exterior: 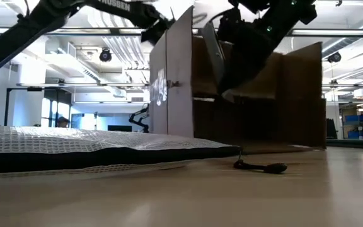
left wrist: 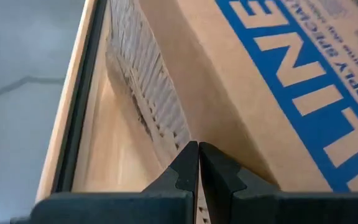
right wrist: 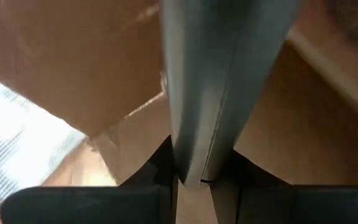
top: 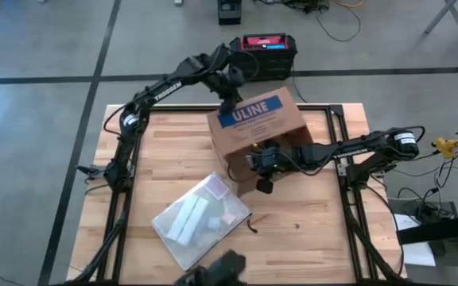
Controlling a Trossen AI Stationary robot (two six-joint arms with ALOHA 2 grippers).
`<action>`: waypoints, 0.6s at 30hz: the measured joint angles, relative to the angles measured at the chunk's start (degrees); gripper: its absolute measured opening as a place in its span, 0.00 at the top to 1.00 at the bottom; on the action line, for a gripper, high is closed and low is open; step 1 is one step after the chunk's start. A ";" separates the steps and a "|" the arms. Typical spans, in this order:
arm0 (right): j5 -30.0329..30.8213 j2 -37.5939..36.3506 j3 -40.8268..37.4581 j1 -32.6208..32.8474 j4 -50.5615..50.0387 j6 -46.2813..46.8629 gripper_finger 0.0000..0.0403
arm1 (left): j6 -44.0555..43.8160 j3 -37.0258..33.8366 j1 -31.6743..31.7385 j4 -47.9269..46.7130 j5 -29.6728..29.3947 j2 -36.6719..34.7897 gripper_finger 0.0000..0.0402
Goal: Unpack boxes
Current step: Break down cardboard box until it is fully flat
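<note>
Gripping a flat grey piece at the mouth of the tipped box

Judging by how it sits, the cardboard box [top: 259,131] lies on its side on the worktop [top: 316,230], its blue-printed panel facing up and its open mouth turned toward my right arm. I take it for light and stiff in the panels but weak at the flaps: corrugated board bends and tears at a fold, and an empty shell like this will slide on smooth wood if I push it. The best holds, to my mind, are a flap edge or a wall edge pinched across its thickness, not the broad printed face, which gives nothing to close on.

My left fingers [left wrist: 197,165] are pressed together with nothing between them, moving fast by the raw fluted edge of the box on its far side from my right arm. My right fingers [right wrist: 194,180] are nearly together, clamped on a flat grey item [right wrist: 219,81] that stands up between them just at the mouth of the box; what it is I cannot tell. It looks thin, rigid and smooth, so it may slip. A clear plastic bag [top: 199,220] lies well apart from both pairs of fingers, toward the worktop's near edge
</note>
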 joint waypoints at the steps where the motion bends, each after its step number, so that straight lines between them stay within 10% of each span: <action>1: 1.26 -0.02 0.00 0.02 1.04 -0.42 0.90 | 0.00 1.02 -0.96 0.02 -0.62 -0.16 1.00; 18: 9.92 2.93 0.59 5.20 13.37 -4.02 0.90 | -6.03 5.76 -8.12 -3.02 1.08 -8.17 1.00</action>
